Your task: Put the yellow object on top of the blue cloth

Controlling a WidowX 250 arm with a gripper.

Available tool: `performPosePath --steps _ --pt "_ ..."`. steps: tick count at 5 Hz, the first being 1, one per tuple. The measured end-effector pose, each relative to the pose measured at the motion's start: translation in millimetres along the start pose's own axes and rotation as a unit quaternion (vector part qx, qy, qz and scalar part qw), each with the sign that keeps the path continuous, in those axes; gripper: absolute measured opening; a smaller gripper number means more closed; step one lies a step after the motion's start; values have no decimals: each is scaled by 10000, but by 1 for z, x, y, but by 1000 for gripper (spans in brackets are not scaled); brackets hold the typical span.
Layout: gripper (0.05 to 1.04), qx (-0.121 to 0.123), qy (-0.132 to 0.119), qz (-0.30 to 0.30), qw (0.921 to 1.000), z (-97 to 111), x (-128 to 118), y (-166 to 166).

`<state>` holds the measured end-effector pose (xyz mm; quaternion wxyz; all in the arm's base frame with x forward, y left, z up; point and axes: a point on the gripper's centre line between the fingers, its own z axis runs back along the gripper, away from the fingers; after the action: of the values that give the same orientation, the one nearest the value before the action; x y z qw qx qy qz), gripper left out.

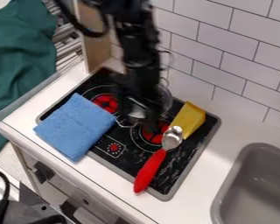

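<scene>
Yellow block [190,119] at right end of stove [185,154], spoon [172,138] against or just beside its near side; cloth [76,127] at left. Probably light, firm, maybe slick: pinch across the narrow width, mid-length, clear of the spoon. Gripper [139,115] hangs between block and cloth, can't tell if spread or closed.

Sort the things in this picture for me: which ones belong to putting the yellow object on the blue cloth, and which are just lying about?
Part of the job:
yellow object, on the stove
blue cloth, toward the left
black robot arm, reaching over

Just lying about:
red-handled spoon, by the yellow object
metal item, partly behind the arm
green fabric, upper left
</scene>
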<state>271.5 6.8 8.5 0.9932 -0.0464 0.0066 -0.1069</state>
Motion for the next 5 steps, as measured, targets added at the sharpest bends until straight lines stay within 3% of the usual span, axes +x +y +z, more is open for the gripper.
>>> performPosePath --steps 2,4,5 --pt "1005 218 1 -438 9988 0 51 -30" --pt "1005 404 -11 89 9991 0 92 -28" --pt "1005 440 -31 630 9970 -7 97 -24"
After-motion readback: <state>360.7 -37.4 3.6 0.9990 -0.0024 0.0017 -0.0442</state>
